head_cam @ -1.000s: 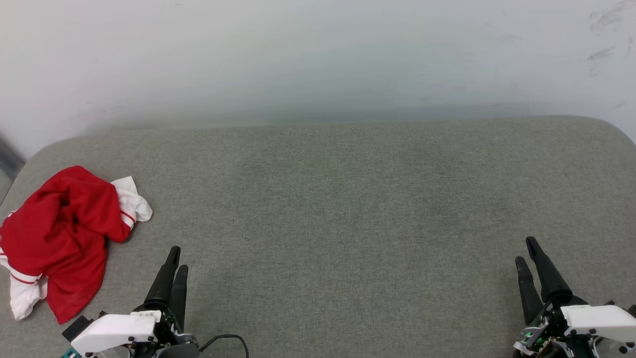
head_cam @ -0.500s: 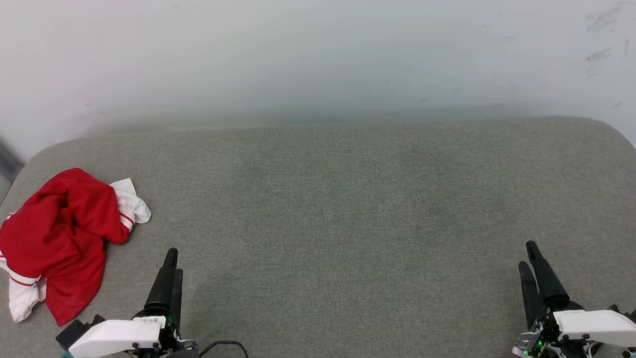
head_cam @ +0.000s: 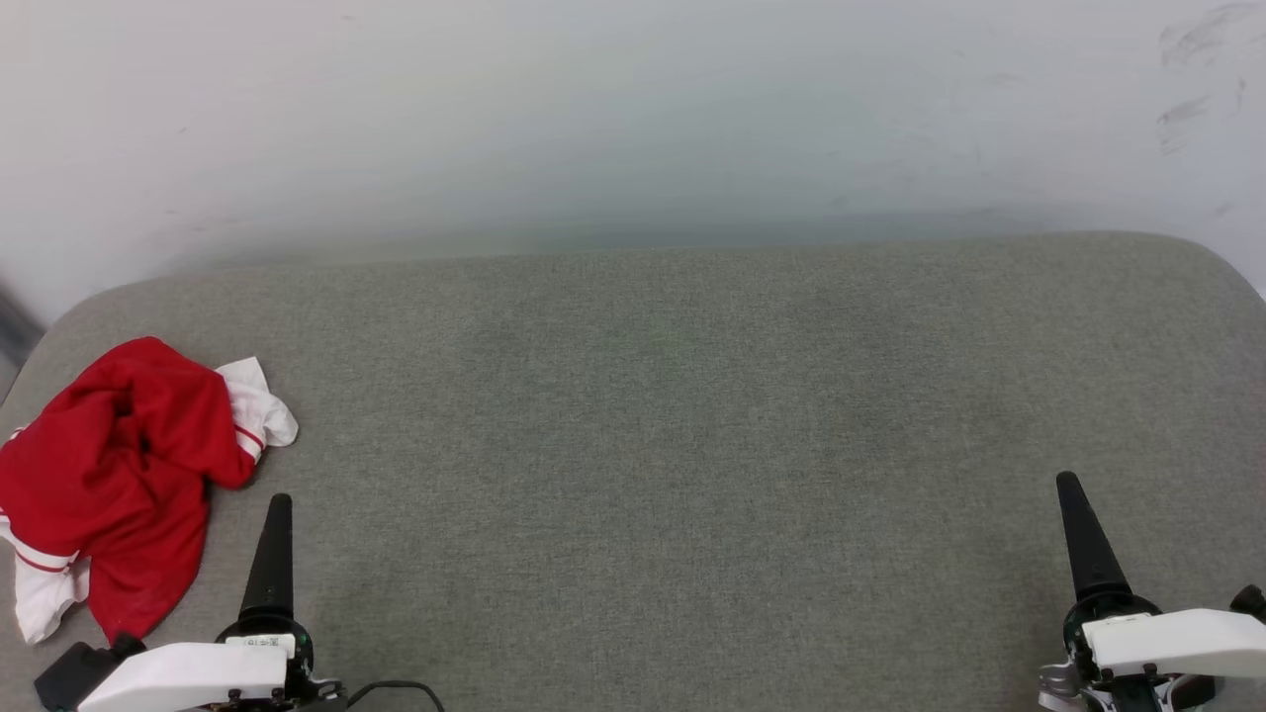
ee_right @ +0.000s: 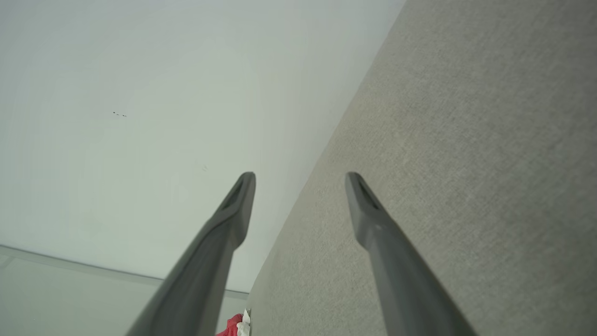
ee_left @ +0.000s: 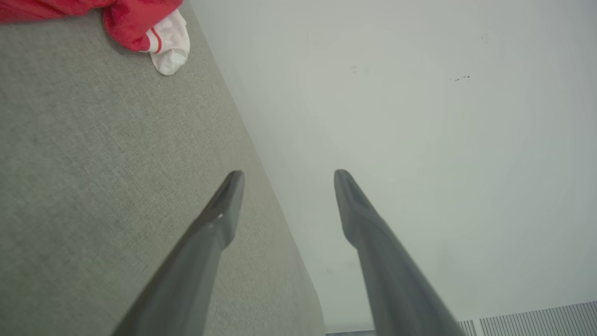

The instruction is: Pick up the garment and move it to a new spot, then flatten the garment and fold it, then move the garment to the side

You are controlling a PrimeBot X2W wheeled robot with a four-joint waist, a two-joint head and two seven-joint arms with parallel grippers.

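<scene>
One garment (head_cam: 119,485), red with white sleeves, crumpled in a heap at nine o'clock on the grey cushion (head_cam: 692,415), near eleven o'clock from my left gripper (ee_left: 288,174). My jaws there: spread wide, empty. My right gripper (ee_right: 301,175), five o'clock: jaws wide, empty.

A wide counter (head_cam: 692,445) covered in grey woven fabric spreads across the lower half of the head view, its far corners rounded at ten and two o'clock. Behind it, from nine through twelve to three o'clock, stands a plain pale wall (head_cam: 633,119), softly and evenly lit, with a faint shadow where it meets the counter. Dark scuff marks (head_cam: 1202,59) smudge the wall at two o'clock. A dark strip (head_cam: 15,321) shows at nine o'clock beside the counter's corner. In the left wrist view, a ribbed grille (ee_left: 536,319) lies at five o'clock.
</scene>
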